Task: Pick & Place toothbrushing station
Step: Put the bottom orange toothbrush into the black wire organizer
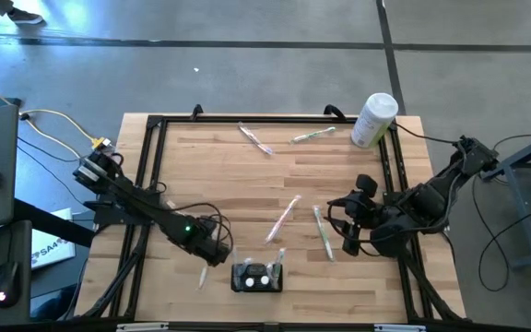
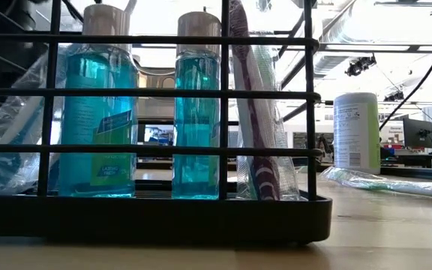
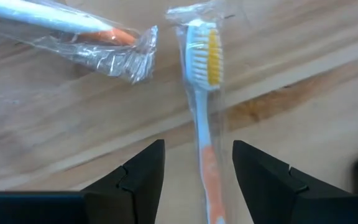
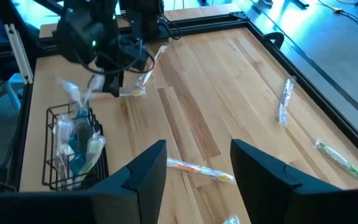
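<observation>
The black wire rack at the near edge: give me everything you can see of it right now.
The black wire rack is a low open basket of thin dark bars on a solid dark base, standing upright on the wooden table at its near edge. Inside stand two bottles of blue liquid with pale caps and plastic-wrapped toothbrushes, upright. The left claw hovers beside it, open over another wrapped toothbrush, not touching the rack.
</observation>
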Controlling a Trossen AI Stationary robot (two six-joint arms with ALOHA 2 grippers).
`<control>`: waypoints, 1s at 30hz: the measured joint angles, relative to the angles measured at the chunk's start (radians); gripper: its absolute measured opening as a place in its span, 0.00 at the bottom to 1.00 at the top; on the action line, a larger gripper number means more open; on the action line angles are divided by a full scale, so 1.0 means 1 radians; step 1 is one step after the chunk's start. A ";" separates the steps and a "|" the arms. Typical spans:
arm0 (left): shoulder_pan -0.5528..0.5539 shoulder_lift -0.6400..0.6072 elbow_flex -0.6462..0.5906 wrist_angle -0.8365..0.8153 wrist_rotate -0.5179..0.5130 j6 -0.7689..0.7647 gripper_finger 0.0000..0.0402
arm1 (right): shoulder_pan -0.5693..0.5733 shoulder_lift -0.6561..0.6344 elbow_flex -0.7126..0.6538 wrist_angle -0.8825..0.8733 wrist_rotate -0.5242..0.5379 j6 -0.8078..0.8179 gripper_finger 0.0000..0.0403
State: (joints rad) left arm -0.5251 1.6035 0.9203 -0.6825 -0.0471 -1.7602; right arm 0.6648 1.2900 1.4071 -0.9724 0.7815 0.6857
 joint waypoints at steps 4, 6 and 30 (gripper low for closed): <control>0.023 0.037 0.001 0.012 0.020 0.004 0.47 | -0.017 0.000 0.000 0.020 0.000 -0.001 0.42; 0.035 0.050 0.003 0.011 0.052 0.026 0.47 | -0.022 0.000 0.000 0.026 -0.001 -0.001 0.42; 0.068 0.070 0.003 -0.043 0.089 0.108 0.04 | -0.026 0.000 0.000 0.043 0.001 -0.019 0.42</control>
State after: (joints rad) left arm -0.4568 1.6733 0.9230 -0.7255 0.0414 -1.6527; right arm 0.6384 1.2900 1.4071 -0.9298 0.7822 0.6668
